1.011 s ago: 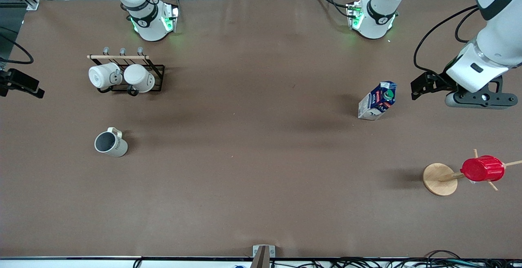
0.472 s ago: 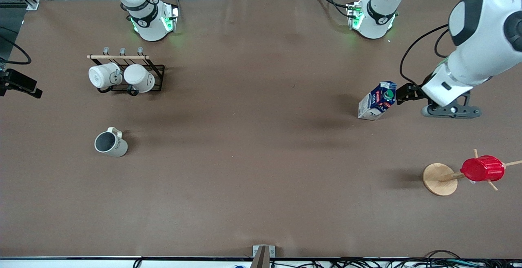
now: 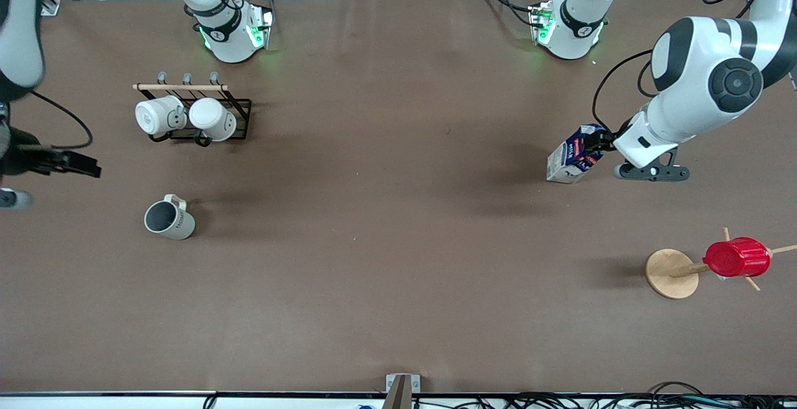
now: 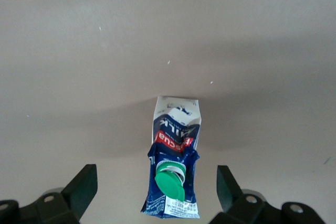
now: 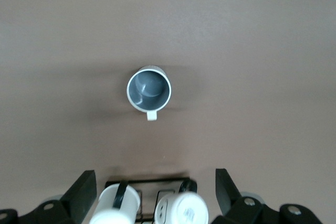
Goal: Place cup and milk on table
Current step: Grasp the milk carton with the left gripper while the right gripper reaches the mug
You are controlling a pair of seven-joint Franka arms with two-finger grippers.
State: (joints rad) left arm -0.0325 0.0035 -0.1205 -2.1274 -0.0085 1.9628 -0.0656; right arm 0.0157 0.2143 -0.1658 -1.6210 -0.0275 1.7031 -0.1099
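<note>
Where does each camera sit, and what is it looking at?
Front view: high across the table, facing both arms' bases.
Left wrist view: on the left arm, looking down at the milk between its open left hand.
Right wrist view: on the right arm, over the cup; open right hand shows.
Shared: front view also shows milk and cup.

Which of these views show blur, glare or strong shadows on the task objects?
Front view: even light, only soft shadows on the table beside the milk carton and the cream mug; green base lights glow, without glare. Left wrist view: carton sharp, fingers slightly soft. Right wrist view: mug sharp, the two white rack mugs close to the lens look blurred.
</note>
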